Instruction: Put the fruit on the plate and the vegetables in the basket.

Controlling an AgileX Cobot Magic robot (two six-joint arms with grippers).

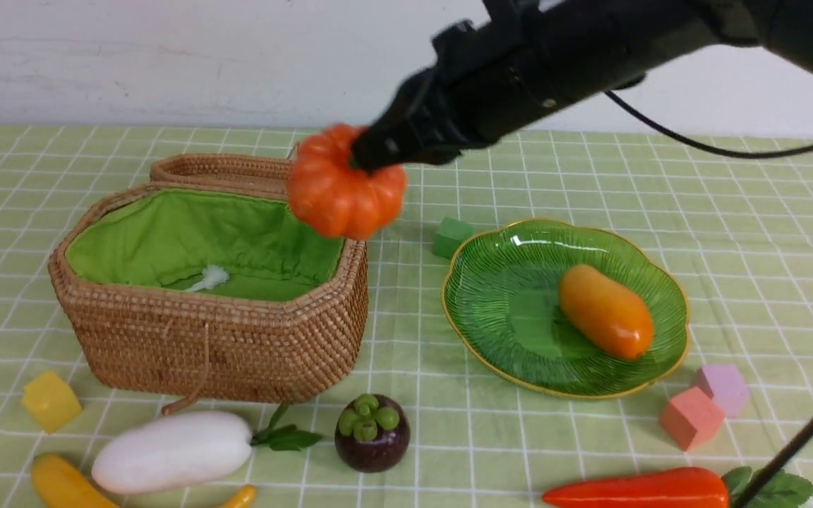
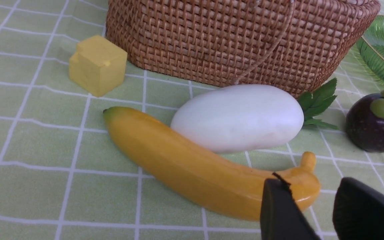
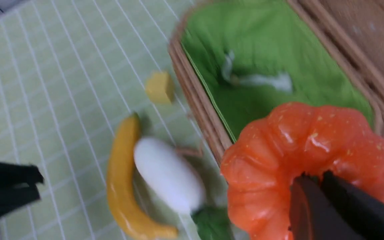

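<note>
Pumpkin (image 1: 345, 185) hangs over the basket's (image 1: 216, 339) right rim, our right tool (image 1: 358, 157) clenched on just its top. With so thin a hold, we risk it slipping, clipping the rim and rolling across the desk (image 1: 491, 437). Our left tool (image 2: 312, 184) gapes empty beside the banana (image 2: 185, 166).

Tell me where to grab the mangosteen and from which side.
Grip the mangosteen across its round purple body, below the green cap, probably coming straight down from above. It sits cap-up and stands apart from the radish and the basket, so there is room on either side.
</note>
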